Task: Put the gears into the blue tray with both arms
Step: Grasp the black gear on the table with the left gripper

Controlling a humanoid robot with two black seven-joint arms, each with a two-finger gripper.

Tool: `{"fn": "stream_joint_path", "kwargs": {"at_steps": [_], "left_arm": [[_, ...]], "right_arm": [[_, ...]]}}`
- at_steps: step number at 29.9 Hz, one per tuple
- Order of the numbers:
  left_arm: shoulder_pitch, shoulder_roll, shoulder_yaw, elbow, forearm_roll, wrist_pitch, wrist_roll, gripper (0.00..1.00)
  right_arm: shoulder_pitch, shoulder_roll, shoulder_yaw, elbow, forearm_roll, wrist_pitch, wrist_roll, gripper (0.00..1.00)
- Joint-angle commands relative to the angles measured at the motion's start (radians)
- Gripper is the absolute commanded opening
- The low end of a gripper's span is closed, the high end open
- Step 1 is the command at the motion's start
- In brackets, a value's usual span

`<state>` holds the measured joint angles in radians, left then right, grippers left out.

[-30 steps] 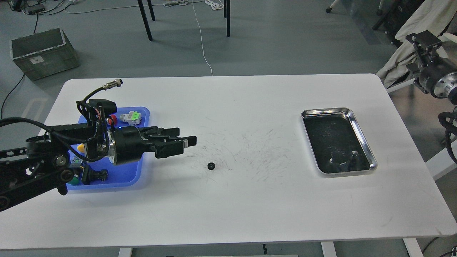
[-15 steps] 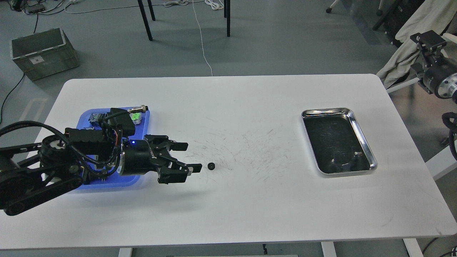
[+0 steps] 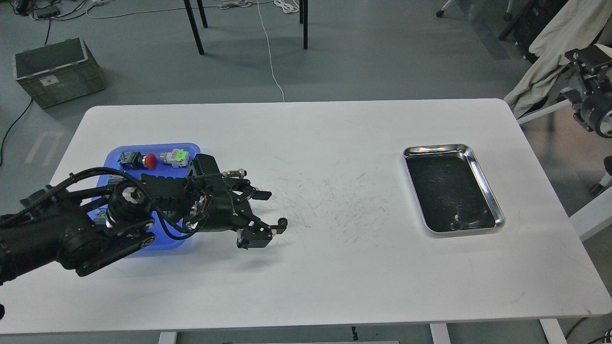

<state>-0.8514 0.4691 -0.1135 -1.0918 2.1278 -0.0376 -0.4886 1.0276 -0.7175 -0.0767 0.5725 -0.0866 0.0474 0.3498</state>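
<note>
1 gear (image 3: 283,221) beside left gripper (image 3: 267,212).

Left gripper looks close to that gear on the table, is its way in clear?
Probably yes. The left gripper is open with the gear right at its nearer fingertip, on bare table, nothing between them. Whether the gear sits fully between the fingers is unclear.

Left arm (image 3: 95,224) hides blue tray (image 3: 158,150) front; right gripper (image 3: 590,62) cut off.

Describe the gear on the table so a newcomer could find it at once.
Start at the blue tray on the white table's left side, then follow the left gripper rightward. The gear is the tiny black toothed ring at its lower fingertip, far smaller than the coloured-cap switches in the tray.
</note>
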Motion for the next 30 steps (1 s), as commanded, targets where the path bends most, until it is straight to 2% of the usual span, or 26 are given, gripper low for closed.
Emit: {"fn": "stream_joint_path", "kwargs": {"at_steps": [1,11,20,26,30], "left_arm": [[0.006,-0.050,0.000,0.033,0.007,0.005,0.000,0.86],[0.015,-0.089,0.000,0.084,0.007,0.012,0.000,0.74],[0.049,-0.106,-0.002,0.107,0.011,0.025,0.000,0.68],[0.049,-0.132,0.000,0.153,0.012,0.036,0.000,0.60],[0.052,-0.149,-0.002,0.182,0.046,0.059,0.000,0.60]], "right_arm": [[-0.009,-0.002,0.000,0.000,0.004,-0.006,0.000,0.96],[-0.009,-0.005,-0.008,0.000,0.004,-0.003,0.000,0.96],[-0.011,-0.013,-0.011,0.000,0.002,-0.003,0.001,0.96],[-0.011,-0.013,-0.014,-0.002,0.002,-0.003,0.001,0.96],[-0.012,-0.013,-0.014,-0.002,0.001,-0.003,0.001,0.96]]}}
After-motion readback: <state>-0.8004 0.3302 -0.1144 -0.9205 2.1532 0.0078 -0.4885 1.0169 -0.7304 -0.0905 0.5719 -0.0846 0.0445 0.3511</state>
